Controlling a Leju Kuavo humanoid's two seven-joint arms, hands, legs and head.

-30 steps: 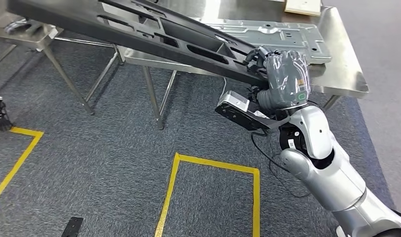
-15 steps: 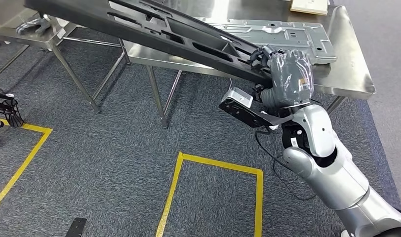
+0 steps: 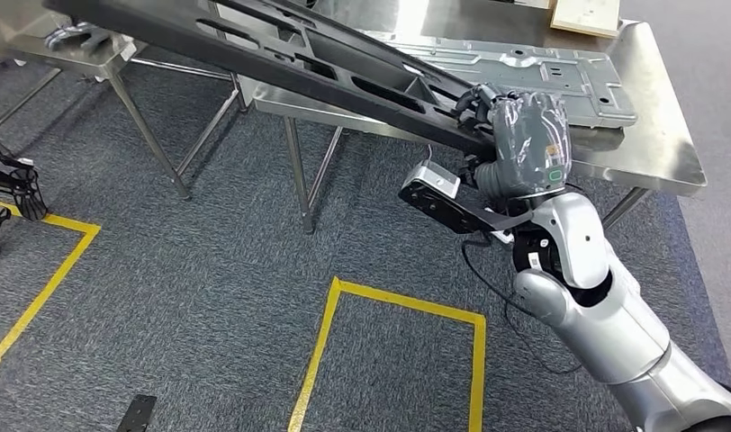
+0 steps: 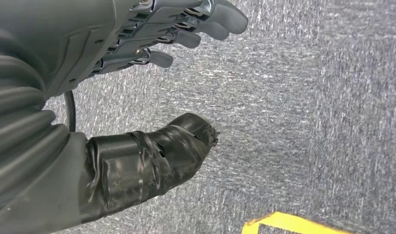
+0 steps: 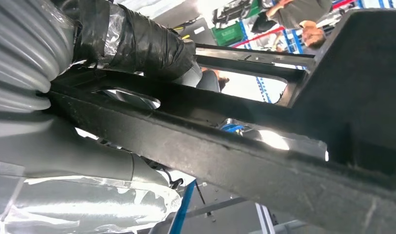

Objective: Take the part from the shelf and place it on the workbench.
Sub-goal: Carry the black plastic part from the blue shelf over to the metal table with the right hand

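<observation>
steel workbench [image 3: 654, 157] bears grey plate [image 3: 533, 72]

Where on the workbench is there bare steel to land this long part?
The workbench shows bare steel along its near edge and right corner, and behind the grey metal plate, which fills its middle. A tan board takes the far corner. The right hand holds the black part.

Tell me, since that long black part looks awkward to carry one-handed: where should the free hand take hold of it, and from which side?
The right hand grips the long black part at its near end only; the rest juts out unsupported. The left hand would probably do best coming from underneath, further along the beam, wrapping its fingers around a long edge rail by one of the slots.
</observation>
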